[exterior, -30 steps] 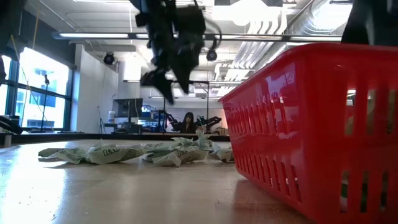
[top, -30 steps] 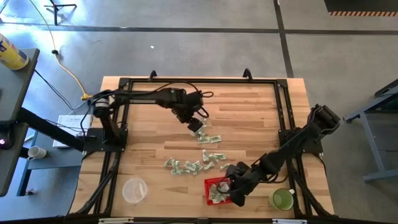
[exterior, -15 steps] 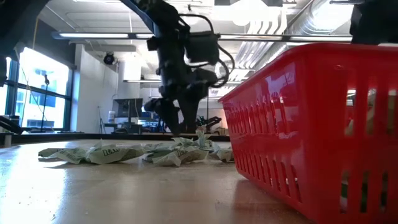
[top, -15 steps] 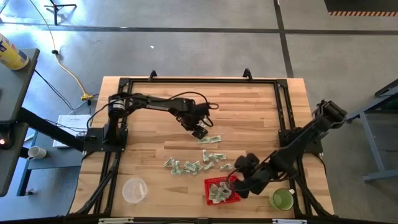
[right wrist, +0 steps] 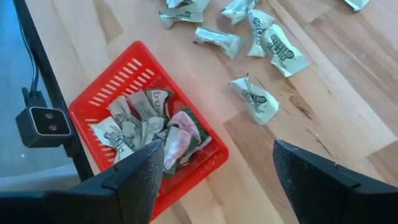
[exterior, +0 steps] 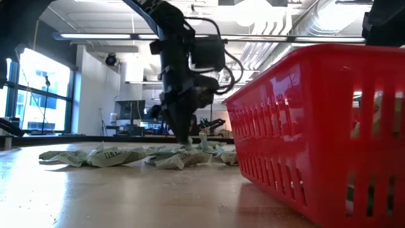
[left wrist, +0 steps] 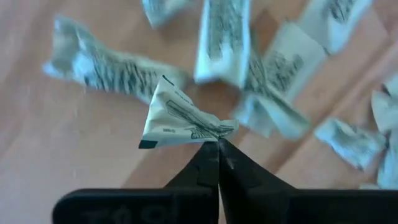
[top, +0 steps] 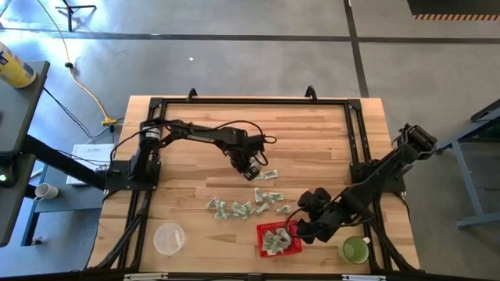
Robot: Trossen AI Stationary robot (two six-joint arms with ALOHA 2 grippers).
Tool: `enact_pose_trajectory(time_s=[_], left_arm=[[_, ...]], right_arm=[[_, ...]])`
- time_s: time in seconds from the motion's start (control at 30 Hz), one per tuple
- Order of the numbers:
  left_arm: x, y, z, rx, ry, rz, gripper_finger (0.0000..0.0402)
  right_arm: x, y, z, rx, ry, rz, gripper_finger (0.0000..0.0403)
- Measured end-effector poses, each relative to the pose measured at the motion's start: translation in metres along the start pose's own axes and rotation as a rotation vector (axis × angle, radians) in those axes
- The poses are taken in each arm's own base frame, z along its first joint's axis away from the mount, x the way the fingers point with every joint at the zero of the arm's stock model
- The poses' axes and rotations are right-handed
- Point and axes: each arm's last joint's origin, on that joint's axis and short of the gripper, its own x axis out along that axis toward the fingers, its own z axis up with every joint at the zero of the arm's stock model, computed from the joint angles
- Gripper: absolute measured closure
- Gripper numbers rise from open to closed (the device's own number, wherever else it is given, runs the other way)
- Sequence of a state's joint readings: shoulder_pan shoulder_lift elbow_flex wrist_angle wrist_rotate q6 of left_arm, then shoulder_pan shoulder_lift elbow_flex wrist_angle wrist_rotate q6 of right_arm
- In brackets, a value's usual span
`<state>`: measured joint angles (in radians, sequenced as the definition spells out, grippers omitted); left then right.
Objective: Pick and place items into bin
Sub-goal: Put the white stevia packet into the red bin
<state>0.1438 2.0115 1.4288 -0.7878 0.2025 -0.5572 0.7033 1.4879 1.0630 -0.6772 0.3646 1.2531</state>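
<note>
High view: wrapped pieces (top: 248,204), pale green/white & crinkly, lie scattered mid-tabletop (top: 187,133) in a loose band. Red basket (top: 278,239), small, square, sits near the front edge w/ several pieces already inside. A clear round container (top: 168,238) is front-left, a green cup (top: 354,250) front-right. Vs 1 s ago, the left arm has stretched further out & its left tool (top: 252,170) has dropped onto the back end of the scatter; the right tool (top: 305,228) has pulled back from over the basket to just beside its right edge.

Low view: basket (exterior: 316,126) fills the right side, slotted walls. Pieces (exterior: 107,155) lie flat on the wood beyond. Left tool (exterior: 183,140) now reaches down to the pile; 1 s ago it hung well above.

Left wrist view: left tool (left wrist: 217,147) is clenched, fingers pressed together, tips pinching the edge of one piece (left wrist: 181,117) w/ dark print. More pieces lie beyond.

Right wrist view: right tool (right wrist: 214,168) is spread wide, holding nothing, above the basket (right wrist: 112,81) & bare wood. Basket holds a heap of pieces; one loose piece (right wrist: 255,99) lies just beside it.
</note>
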Motion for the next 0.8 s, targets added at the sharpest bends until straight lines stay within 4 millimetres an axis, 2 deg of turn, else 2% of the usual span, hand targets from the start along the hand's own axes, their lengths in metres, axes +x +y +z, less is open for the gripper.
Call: enact_pose_trajectory(time_s=[0.1,0.2,0.33,0.47,0.53,0.6,0.67,0.8], left_arm=[[-0.013,-0.012,-0.012,0.037,-0.004,-0.002,0.0375],[-0.039,-0.037,-0.029,0.108,-0.058,-0.074,0.0380],[-0.070,-0.080,-0.054,0.224,-0.161,-0.285,0.0372],[-0.081,-0.127,-0.088,0.347,-0.130,-0.546,0.0379],[-0.077,-0.149,-0.106,0.401,-0.107,-0.640,0.0379],[-0.065,-0.175,-0.119,0.434,-0.123,-0.736,0.0379],[-0.045,-0.191,-0.130,0.424,-0.110,-0.777,0.0375],[-0.008,-0.212,-0.132,0.364,-0.144,-0.766,0.0365]], right_arm=[[0.000,0.000,0.000,0.000,0.001,0.000,0.0112],[0.000,0.000,0.000,-0.001,0.007,0.002,0.0112],[-0.003,0.001,-0.004,-0.015,-0.009,0.008,0.0112],[-0.018,0.002,-0.006,-0.023,-0.034,0.055,0.0112],[-0.029,0.000,-0.006,-0.026,-0.061,0.067,0.0112],[-0.038,-0.004,-0.007,-0.030,-0.083,0.061,0.0112],[-0.045,-0.008,-0.007,-0.026,-0.100,0.044,0.0112],[-0.050,-0.014,-0.007,-0.026,-0.111,0.021,0.0112]])
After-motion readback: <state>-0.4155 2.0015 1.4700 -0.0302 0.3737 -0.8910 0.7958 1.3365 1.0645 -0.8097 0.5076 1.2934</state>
